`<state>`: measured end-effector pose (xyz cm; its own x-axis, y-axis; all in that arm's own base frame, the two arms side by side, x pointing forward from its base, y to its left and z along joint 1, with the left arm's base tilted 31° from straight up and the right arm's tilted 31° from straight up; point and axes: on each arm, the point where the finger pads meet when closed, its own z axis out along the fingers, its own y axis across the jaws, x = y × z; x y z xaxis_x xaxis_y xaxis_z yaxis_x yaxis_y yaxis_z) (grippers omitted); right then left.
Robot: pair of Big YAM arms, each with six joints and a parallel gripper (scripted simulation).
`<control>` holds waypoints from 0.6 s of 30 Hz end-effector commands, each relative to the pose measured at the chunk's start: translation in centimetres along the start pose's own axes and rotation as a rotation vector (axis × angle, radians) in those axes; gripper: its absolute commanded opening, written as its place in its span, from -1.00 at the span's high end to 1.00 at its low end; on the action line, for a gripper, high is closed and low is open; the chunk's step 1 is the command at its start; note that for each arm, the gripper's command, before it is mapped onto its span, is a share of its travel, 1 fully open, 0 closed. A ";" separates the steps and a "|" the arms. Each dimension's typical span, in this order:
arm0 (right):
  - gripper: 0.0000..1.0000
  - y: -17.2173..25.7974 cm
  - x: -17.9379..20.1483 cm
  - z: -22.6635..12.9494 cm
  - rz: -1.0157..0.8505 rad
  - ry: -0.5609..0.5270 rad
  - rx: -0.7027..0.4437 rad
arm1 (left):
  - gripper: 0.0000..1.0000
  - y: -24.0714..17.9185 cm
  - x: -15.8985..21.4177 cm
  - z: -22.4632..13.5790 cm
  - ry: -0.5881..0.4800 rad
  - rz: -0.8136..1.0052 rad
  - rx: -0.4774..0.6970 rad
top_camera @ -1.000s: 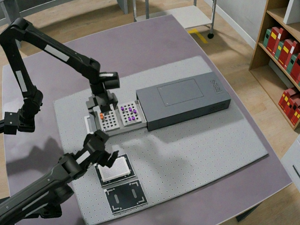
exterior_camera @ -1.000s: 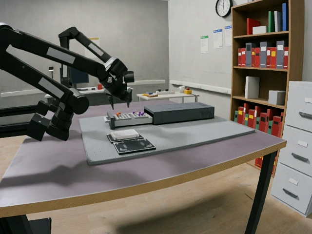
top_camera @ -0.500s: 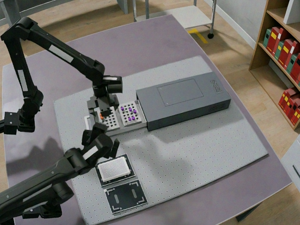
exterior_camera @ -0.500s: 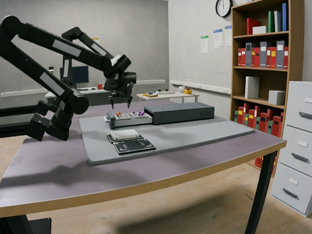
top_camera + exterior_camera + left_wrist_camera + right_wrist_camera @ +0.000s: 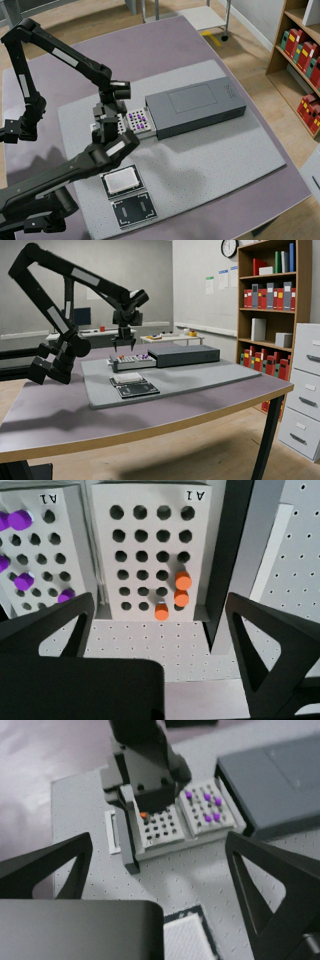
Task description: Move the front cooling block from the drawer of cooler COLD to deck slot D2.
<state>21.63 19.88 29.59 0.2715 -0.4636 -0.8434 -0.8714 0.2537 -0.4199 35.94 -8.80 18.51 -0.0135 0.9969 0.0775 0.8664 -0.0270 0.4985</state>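
I have the left pincer (image 5: 108,124) (image 5: 124,350) (image 5: 159,599) (image 5: 151,805) released, above the front block (image 5: 120,124) (image 5: 126,359) (image 5: 152,549) (image 5: 161,829), which sits in the open drawer (image 5: 146,135) (image 5: 139,365) (image 5: 172,848) with its three orange tubes (image 5: 183,580). The right pincer (image 5: 158,839) is also released, holding nothing. The rear block (image 5: 133,123) (image 5: 144,359) (image 5: 41,549) (image 5: 198,809) sits beside it, purple tubes (image 5: 139,117) (image 5: 145,356) (image 5: 23,581) (image 5: 207,797) in place. On the bench (image 5: 180,51) (image 5: 168,415), D1 (image 5: 105,189) (image 5: 112,381) carries a white plate (image 5: 121,180) (image 5: 127,377) (image 5: 187,940); D2 (image 5: 134,210) (image 5: 138,389) lies unfilled.
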 end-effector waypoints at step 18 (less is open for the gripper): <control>-1.00 -2.2 -6.3 0.6 -0.241 -0.026 -0.196 | -1.00 2.7 -0.8 -0.6 -0.016 0.014 -0.043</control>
<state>21.74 22.04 32.04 0.4164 -0.4921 -0.7645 -0.8800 -0.0070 -0.4748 35.95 -8.80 18.50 -0.0125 0.9969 0.0783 0.8666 -0.0283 0.4981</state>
